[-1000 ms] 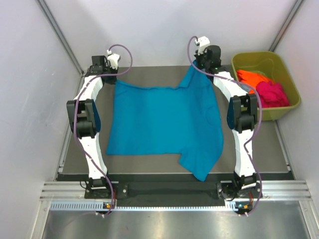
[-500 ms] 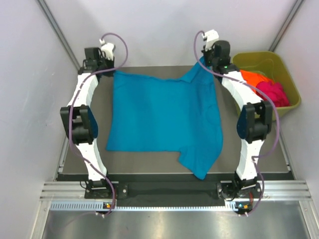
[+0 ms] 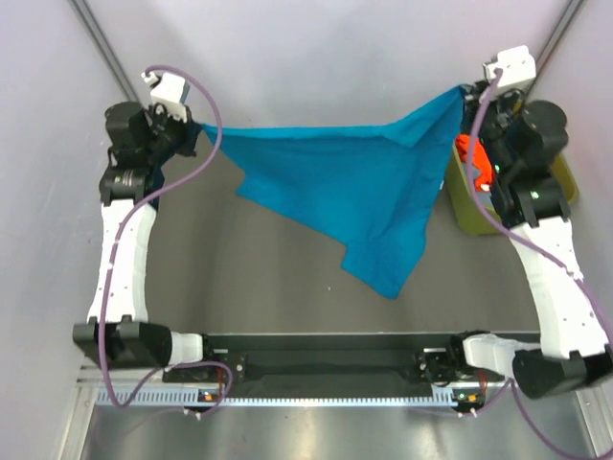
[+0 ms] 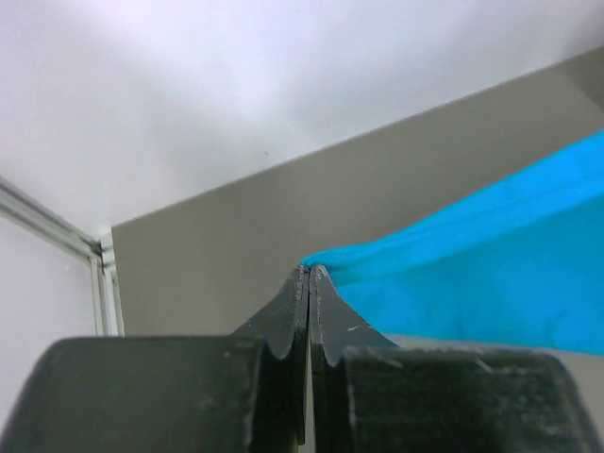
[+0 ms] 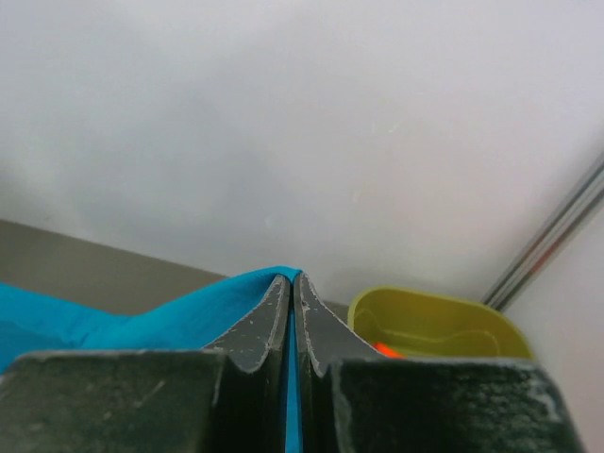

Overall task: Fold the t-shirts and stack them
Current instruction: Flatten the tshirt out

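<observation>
The teal-blue t-shirt (image 3: 354, 182) is hanging above the grey table (image 3: 239, 278). Its upper edge is stretching taut from left to right along the far side, so its long axis is running side to side. The rest is drooping to a point toward the near edge, and whether that tip is touching the table cannot be told. The left gripper (image 3: 190, 131) is pinching the shirt's left corner, its black fingers pressed together on the cloth's rim. The right gripper (image 3: 465, 96) is clamping the right corner, with a thin strip of teal showing between its closed fingers. A second ago the shirt was lying spread flat on the table with both arms low beside it; now both arms are standing raised and swung outward, and the cloth is lifted and drawn out. The fabric is looking soft and matte, falling in shallow diagonal folds. Partly behind the right arm, the olive-green plastic tub (image 3: 460, 206) is sitting at the table's right side, with an orange shirt (image 3: 471, 155) showing inside it.
</observation>
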Controlling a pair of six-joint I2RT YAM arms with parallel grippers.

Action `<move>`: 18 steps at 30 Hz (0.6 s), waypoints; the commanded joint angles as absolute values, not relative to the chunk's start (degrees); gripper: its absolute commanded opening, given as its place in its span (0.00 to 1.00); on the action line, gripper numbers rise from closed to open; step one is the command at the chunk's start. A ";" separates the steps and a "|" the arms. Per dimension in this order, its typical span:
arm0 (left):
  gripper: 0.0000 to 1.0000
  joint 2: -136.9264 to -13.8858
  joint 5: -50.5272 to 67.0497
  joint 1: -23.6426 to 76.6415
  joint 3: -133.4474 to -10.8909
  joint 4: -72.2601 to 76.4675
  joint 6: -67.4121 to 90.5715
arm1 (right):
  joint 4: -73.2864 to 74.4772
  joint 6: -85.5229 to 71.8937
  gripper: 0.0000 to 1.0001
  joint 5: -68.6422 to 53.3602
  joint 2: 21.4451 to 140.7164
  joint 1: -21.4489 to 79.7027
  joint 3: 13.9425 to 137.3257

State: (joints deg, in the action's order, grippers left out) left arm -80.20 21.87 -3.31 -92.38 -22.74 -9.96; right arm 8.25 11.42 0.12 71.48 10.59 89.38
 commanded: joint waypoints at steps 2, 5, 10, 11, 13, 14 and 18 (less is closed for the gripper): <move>0.00 -67.87 22.94 -3.16 -86.93 -23.45 -11.77 | 14.93 9.23 0.00 -1.41 61.81 10.11 84.91; 0.00 -59.70 22.85 -3.16 -85.52 -28.28 -14.50 | 19.24 7.92 0.00 -1.50 52.67 10.11 80.61; 0.00 -49.32 22.50 -3.25 -89.73 -37.17 -15.73 | 30.57 6.94 0.00 -1.05 40.27 9.93 83.31; 0.00 -48.00 22.41 -3.25 -90.17 -37.87 -15.73 | 31.98 7.38 0.00 -1.40 38.77 9.58 85.23; 0.00 -44.22 21.98 -3.25 -91.84 -39.90 -15.82 | 34.62 8.43 0.00 -1.23 34.73 8.88 87.26; 0.00 -43.25 21.62 -3.25 -92.63 -40.51 -15.65 | 35.41 9.31 0.00 -0.97 33.76 8.79 90.06; 0.00 -40.09 20.66 -3.25 -97.81 -42.98 -14.94 | 40.33 9.58 0.00 -1.76 33.48 7.21 99.72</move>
State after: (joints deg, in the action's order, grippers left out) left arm -40.23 22.04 -3.29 -94.98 -39.88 -14.76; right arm 36.34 8.97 -1.61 32.62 8.91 93.49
